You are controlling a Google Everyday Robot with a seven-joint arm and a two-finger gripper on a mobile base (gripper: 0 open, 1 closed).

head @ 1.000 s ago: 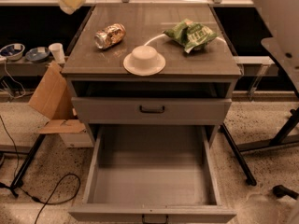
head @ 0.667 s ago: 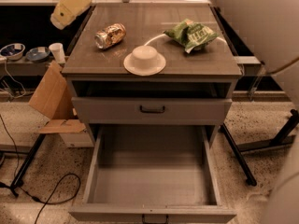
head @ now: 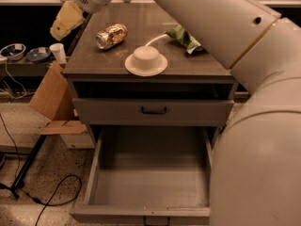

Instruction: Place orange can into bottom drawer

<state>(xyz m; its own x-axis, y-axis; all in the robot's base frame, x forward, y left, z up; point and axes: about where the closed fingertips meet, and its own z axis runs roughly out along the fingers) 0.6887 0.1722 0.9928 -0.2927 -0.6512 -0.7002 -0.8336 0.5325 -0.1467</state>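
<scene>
A wide white robot arm [head: 254, 126] filled the right side of the view from the lower corner up to the top edge. Nearest the camera, at the foot of a grey cabinet [head: 75, 74], the bottom drawer [head: 141, 214] stood pulled out towards the viewer, its grey floor and side walls in plain sight and only the top of its dark handle showing at the lower edge. Above it sat 1 shallower drawer [head: 108, 112], pushed in, with a black handle [head: 154, 110] at its middle, and above that a dark slot [head: 150, 89] under the cabinet top.

On the floor to the left lay a black cable [head: 51, 199], and a cardboard box [head: 51, 98] leaned beside the cabinet.

On the brown cabinet top, a white dish [head: 146, 60] sat near the front edge. Behind it and to the left, the orange can [head: 111, 36] lay on its side, apart from the dish. Behind and to the right lay a green bag [head: 184, 37], partly covered by the arm.

Farthest back, the yellowish gripper [head: 66, 21] hung off the cabinet's left rear corner, left of the can and not touching it. Whether it was spread or closed could not be told.

Left of the cabinet, a paper cup [head: 59, 53] and 2 bowls [head: 12, 51] rested on a low surface.
</scene>
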